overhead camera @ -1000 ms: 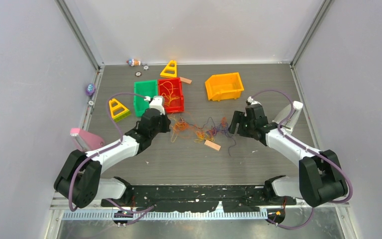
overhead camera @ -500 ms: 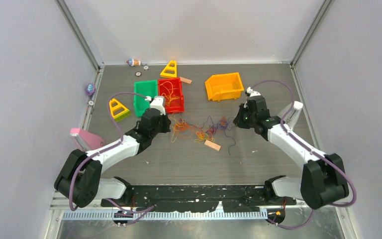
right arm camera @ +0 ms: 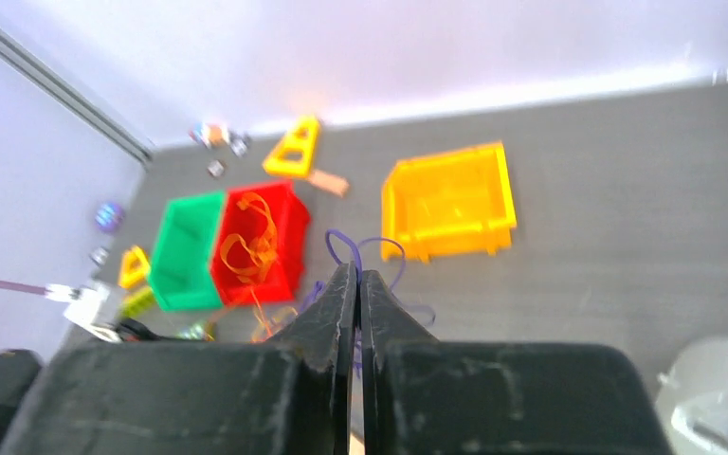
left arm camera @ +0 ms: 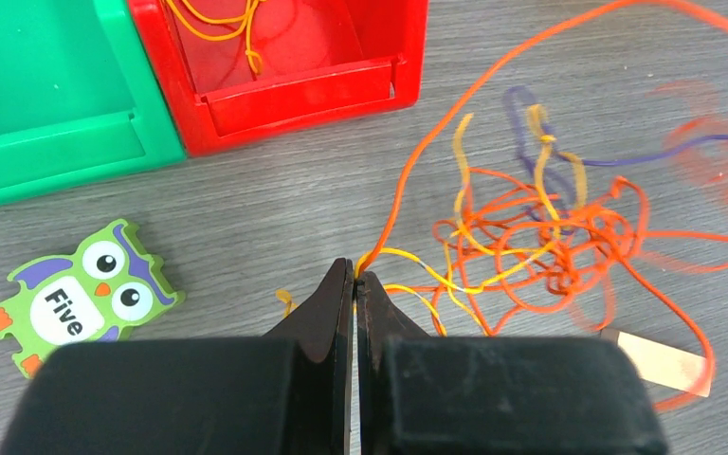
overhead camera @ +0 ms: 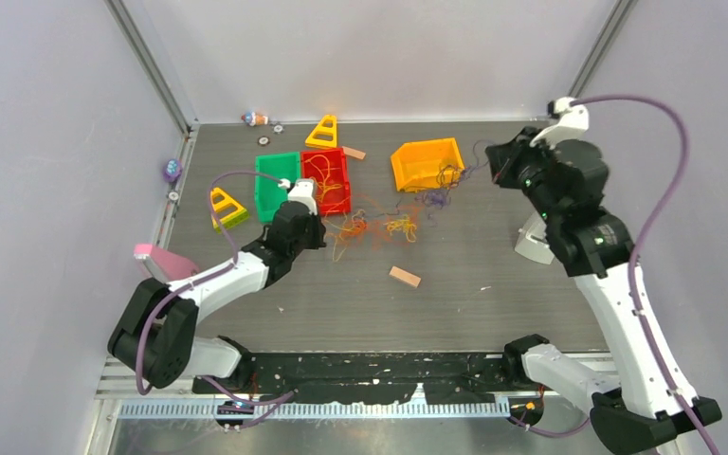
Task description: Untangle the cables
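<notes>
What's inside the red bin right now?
Loose loops of orange cable lie in the red bin; the left gripper covers its near-left corner, so anything there is hidden.

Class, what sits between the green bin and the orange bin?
The red bin, beside the green bin, holding orange cable; then a tan block and bare table before the orange bin. Top view shows it.

The right end effector (right arm camera: 357, 277) rose and pulled away, dragging the purple cable (overhead camera: 434, 196) from the tangle (overhead camera: 379, 226) below it.
</notes>
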Available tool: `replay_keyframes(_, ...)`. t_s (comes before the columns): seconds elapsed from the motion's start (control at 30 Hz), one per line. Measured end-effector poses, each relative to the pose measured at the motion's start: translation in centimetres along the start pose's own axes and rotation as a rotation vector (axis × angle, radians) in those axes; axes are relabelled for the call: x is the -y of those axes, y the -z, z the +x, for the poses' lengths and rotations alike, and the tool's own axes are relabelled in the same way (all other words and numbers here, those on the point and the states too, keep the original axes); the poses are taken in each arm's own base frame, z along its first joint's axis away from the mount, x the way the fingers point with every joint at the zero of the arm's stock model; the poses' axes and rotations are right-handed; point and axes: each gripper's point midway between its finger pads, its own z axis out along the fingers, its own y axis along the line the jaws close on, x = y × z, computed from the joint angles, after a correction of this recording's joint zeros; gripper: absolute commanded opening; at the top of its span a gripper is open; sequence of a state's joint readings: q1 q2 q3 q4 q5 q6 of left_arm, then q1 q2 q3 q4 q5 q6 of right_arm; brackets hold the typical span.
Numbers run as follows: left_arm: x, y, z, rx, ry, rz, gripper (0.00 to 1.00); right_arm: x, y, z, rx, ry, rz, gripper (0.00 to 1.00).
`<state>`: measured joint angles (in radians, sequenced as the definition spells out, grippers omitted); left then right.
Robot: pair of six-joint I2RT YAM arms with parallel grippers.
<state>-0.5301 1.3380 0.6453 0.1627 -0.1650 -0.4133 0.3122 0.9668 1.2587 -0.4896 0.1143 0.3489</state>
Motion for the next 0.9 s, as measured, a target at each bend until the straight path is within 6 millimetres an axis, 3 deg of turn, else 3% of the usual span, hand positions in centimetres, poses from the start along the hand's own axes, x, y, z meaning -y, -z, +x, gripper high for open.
replay_keyframes(0.1,-0.2,-0.2,0.1,-0.012,-0.002,-0.015,0.00,-2.3,2.7,-6.5,0.128,-0.005,-0.057,0.05)
replay_keyframes(0.27,-1.0,-0.8,0.4,-0.050,-0.008,-0.077,0.00,-2.8,6.0,-12.5,0.259,-0.003,-0.029,0.05)
replay_keyframes(0.37,-1.8,-0.9,0.4,-0.065,-0.002,-0.130,0.00,-2.2,7.4,-14.8,0.316,-0.002,0.024,0.05)
replay_keyframes(0.53,-2.5,-0.8,0.6,-0.068,-0.003,-0.170,0.00,-1.5,7.5,-14.3,0.299,0.008,0.056,0.05)
replay_keyframes(0.63,-2.7,-0.7,0.6,-0.069,-0.005,-0.178,0.02,-1.3,6.4,-13.2,0.257,0.016,0.066,0.05)
replay_keyframes(0.7,-2.7,-0.6,0.6,-0.069,-0.006,-0.178,0.17,-1.3,5.6,-12.2,0.224,0.023,0.060,0.05)
replay_keyframes(0.83,-2.3,-0.2,-0.1,-0.052,-0.017,-0.156,0.60,-2.0,3.5,-9.9,0.139,0.035,0.016,0.06)
replay_keyframes(0.9,-2.0,0.3,-0.5,-0.029,-0.025,-0.129,0.75,-2.6,2.4,-8.6,0.090,0.037,-0.019,0.05)
